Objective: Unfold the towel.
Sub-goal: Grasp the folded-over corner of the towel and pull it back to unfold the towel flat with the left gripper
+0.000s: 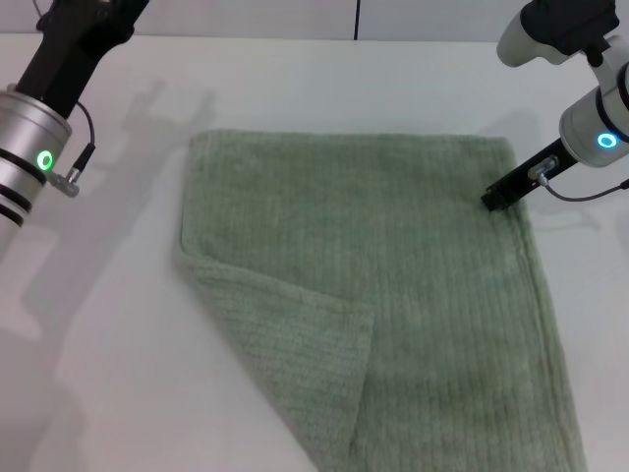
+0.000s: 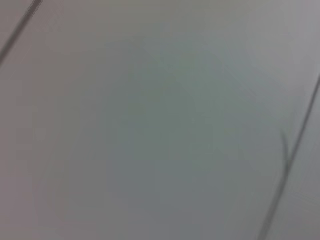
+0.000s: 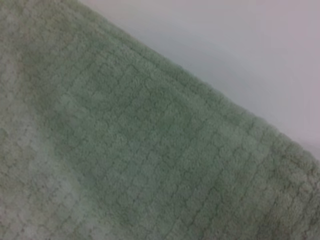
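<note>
The sage-green towel [image 1: 393, 285] lies spread on the white table [image 1: 108, 374], and its near edge runs out of the head view. Its near-left corner is folded over into a triangular flap [image 1: 295, 364] that lies on top of the cloth. My right gripper [image 1: 494, 200] shows as a black tip at the towel's right edge, near the far-right corner. The right wrist view shows the towel's ribbed cloth [image 3: 125, 150] close up, with its hemmed edge against the table. My left arm [image 1: 39, 147] is raised at the far left, away from the towel, and its gripper is partly out of view.
Bare white table [image 1: 324, 88] lies beyond the towel and to its left. The left wrist view shows only a blurred pale surface [image 2: 160, 120] with thin dark lines.
</note>
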`<state>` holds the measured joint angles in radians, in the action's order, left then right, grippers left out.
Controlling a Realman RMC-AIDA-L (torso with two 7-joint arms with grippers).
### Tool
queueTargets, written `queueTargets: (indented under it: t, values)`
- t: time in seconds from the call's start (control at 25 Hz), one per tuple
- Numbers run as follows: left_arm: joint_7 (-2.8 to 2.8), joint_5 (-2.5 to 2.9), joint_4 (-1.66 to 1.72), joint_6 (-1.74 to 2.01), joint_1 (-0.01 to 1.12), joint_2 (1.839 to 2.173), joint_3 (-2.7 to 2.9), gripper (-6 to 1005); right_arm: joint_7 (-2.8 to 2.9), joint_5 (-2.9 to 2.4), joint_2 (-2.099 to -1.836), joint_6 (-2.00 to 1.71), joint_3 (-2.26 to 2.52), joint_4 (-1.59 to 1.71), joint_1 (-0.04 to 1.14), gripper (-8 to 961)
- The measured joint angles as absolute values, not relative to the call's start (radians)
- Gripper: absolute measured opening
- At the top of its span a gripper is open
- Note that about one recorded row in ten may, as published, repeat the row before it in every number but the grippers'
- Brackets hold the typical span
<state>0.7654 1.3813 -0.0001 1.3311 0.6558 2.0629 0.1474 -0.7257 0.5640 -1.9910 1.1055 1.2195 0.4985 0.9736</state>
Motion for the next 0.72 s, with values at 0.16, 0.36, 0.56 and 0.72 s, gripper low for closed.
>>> queueTargets:
  t: [0.16,0.36,0.56,0.72]
  values:
    - [1.014,1.484,0.125,1.333,0.667,2.063,0.209,861,-0.726,0.560,-1.991,1.105,1.219,0.498,0.975,0]
    - [1.302,1.498,0.312,1.357,0.658,2.063,0.420,861,-0.726,0.560,-1.992,1.104,1.219,0.498,0.978,0]
    - [1.513,1.499,0.533,1.437,0.606,2.059,0.620,861,-0.726,0.560,-1.993,1.103,1.219,0.499,0.978,0]
    - [1.581,1.501,0.697,1.512,0.542,2.041,0.762,861,-0.726,0.560,-1.994,1.103,1.219,0.499,0.977,0]
